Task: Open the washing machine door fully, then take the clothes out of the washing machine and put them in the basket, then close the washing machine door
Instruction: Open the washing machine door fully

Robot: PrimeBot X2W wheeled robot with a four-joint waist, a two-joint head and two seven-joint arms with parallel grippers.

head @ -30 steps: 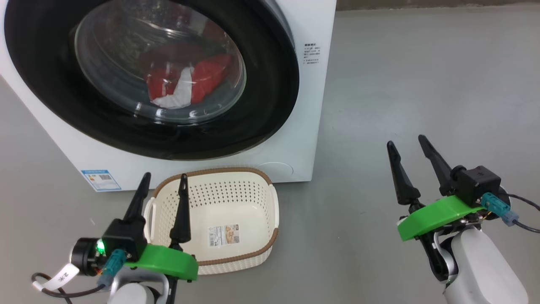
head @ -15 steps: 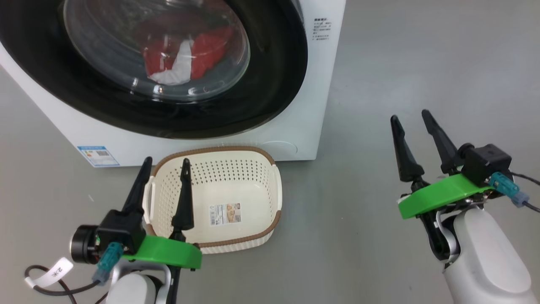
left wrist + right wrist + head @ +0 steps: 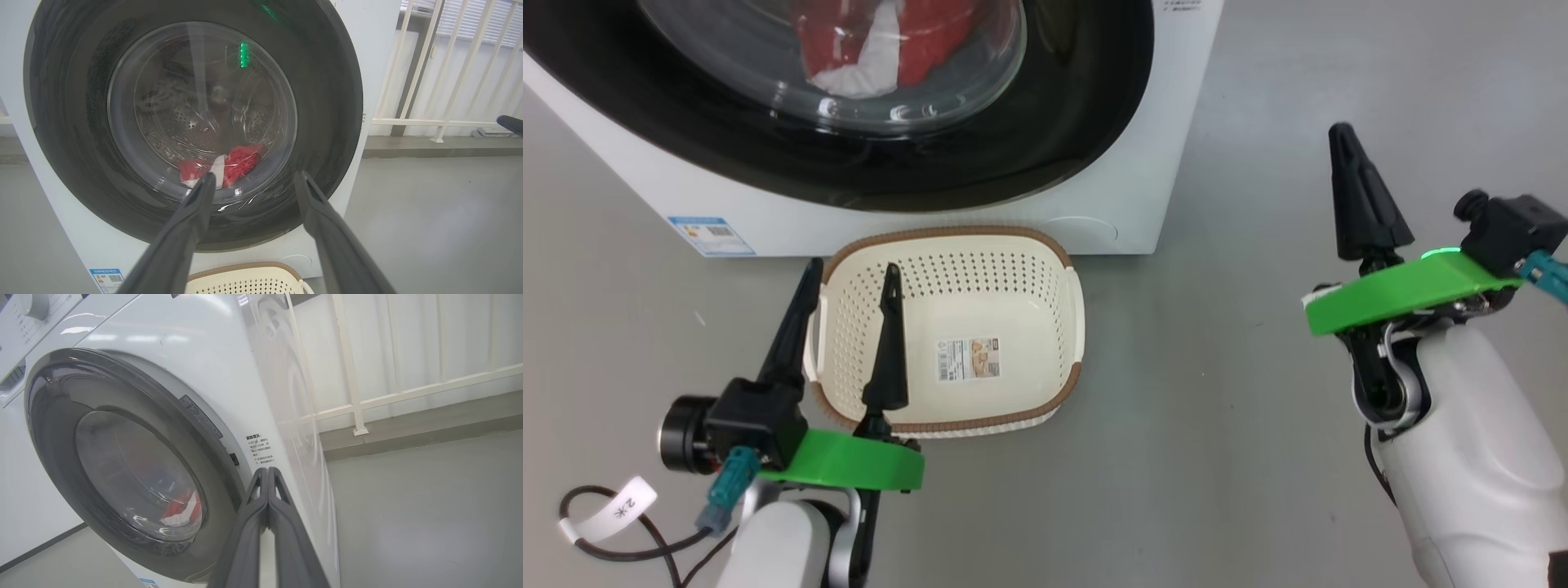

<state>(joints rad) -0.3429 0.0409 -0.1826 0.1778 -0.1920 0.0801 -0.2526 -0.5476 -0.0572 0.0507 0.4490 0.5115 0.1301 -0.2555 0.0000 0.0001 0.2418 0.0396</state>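
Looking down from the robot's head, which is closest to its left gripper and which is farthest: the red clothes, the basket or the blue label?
1. The basket: nearest, the left gripper overlaps its left side.
2. The blue label: off to the left, low on the washing machine.
3. The red clothes: farthest, up behind the glass of the door.

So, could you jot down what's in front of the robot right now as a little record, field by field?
door: washing machine door closed
laundry: red and white clothes inside, seen through the door
container: basket on the floor in front of the washing machine, no clothes in it
left arm: left end effector open, holding nothing, over the basket's left edge in the head view
right arm: right end effector shut on nothing, right of the machine
stage: door not yet opened
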